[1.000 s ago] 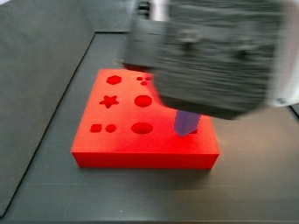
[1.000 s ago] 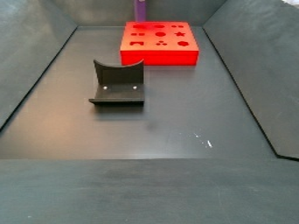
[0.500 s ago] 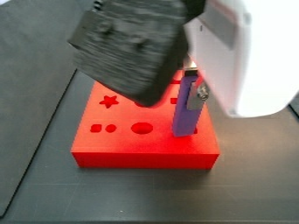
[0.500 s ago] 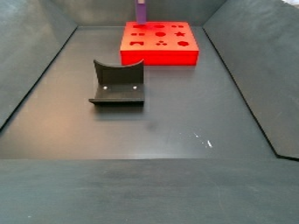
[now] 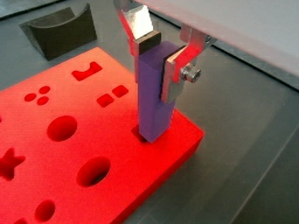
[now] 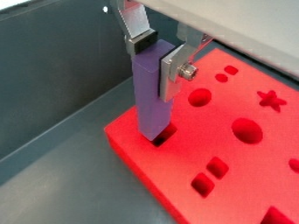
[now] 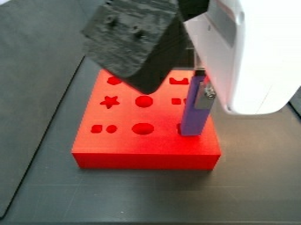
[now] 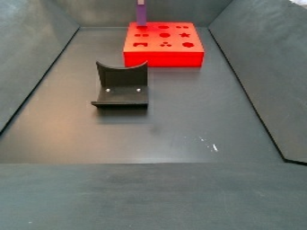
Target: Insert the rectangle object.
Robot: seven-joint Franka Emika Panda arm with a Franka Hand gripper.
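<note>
The rectangle object (image 5: 152,96) is a purple-blue bar standing upright, its lower end just over a rectangular hole near a corner of the red block (image 5: 70,157). My gripper (image 5: 160,66) is shut on the bar's upper part, one silver finger on each side. Both wrist views show this; the other one shows the bar (image 6: 149,96), gripper (image 6: 156,63) and block (image 6: 233,166). In a side view the bar (image 7: 192,112) stands at the block's (image 7: 141,145) right edge under the gripper (image 7: 202,90). In the far side view only the bar (image 8: 142,11) shows behind the block (image 8: 164,49).
The red block has several other shaped holes: star, circles, small squares. The dark fixture (image 8: 120,87) stands on the floor in front of the block, and shows in a wrist view (image 5: 59,31). Sloping grey walls (image 6: 59,70) enclose the floor, close beside the block's corner.
The bar has gone down a little with the gripper, its lower end now just over the hole. The arm's body has shifted slightly. The block and fixture have not moved.
</note>
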